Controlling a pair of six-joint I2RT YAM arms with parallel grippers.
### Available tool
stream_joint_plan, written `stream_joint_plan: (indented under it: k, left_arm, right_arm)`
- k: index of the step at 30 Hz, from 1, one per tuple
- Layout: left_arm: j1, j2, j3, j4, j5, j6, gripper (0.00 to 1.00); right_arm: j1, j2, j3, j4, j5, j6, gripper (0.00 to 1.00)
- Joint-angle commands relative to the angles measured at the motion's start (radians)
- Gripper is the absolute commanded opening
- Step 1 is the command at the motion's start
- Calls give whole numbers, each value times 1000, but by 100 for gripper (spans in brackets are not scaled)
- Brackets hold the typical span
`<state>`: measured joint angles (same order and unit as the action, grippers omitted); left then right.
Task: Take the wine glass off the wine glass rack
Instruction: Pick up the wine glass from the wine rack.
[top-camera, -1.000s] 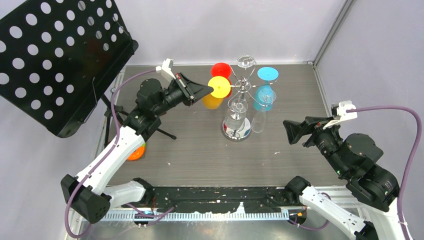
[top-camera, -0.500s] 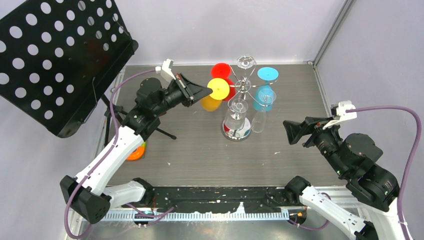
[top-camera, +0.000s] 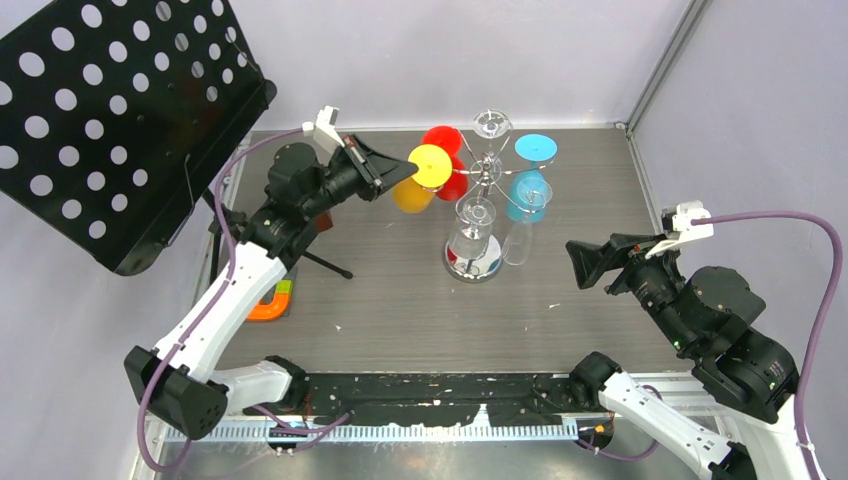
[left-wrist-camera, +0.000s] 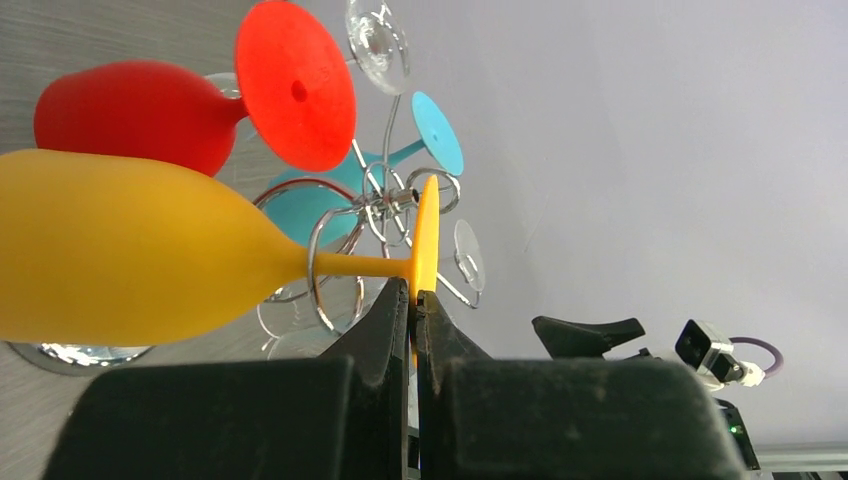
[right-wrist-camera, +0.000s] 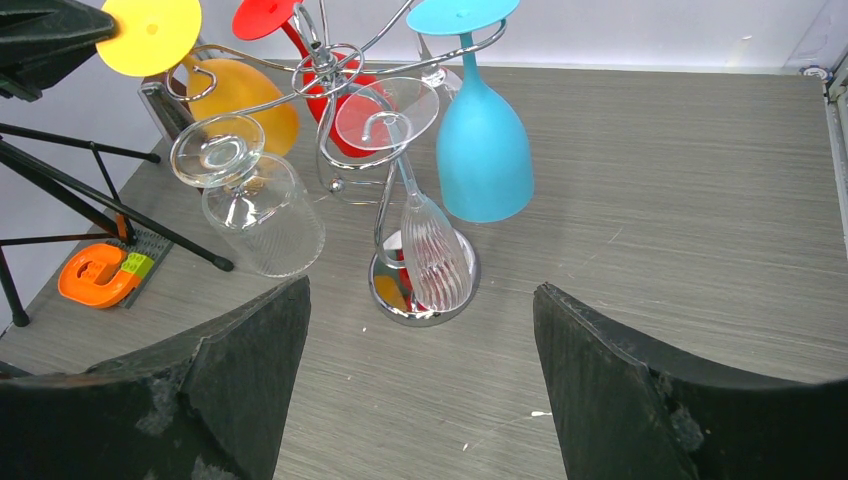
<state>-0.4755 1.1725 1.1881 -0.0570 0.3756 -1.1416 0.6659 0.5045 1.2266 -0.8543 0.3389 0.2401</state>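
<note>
One left pincer (left-wrist-camera: 412, 296) tight on foot-rim of yellow wine glass (left-wrist-camera: 130, 262)

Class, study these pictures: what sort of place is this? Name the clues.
Probably a robotics lab test cell: a left arm and right arm bolted to the table, plain walls enclosing it, and a chrome wine glass rack hung with glasses.

The left arm (top-camera: 225, 300) and right arm (top-camera: 740, 350) pair white link shells with black joints. A purple cable (top-camera: 760, 214) reaches each white wrist camera (top-camera: 690, 217). The gripper fingers (right-wrist-camera: 250, 380) are matte black wedges.
</note>
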Motion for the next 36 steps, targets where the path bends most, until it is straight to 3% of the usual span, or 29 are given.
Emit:
stream_joint_plan:
  k: [1, 18, 36]
  left_arm:
    - [5, 41, 85, 42, 57, 22, 0]
    - [-25, 114, 159, -16, 161, 87, 0]
    - [-29, 53, 90, -56, 246, 168, 0]
  right_arm:
    - [6, 14, 1, 33, 17, 2, 88]
    - [7, -10, -29, 33, 22, 9, 88]
    - [6, -8, -22, 19, 11, 39, 87]
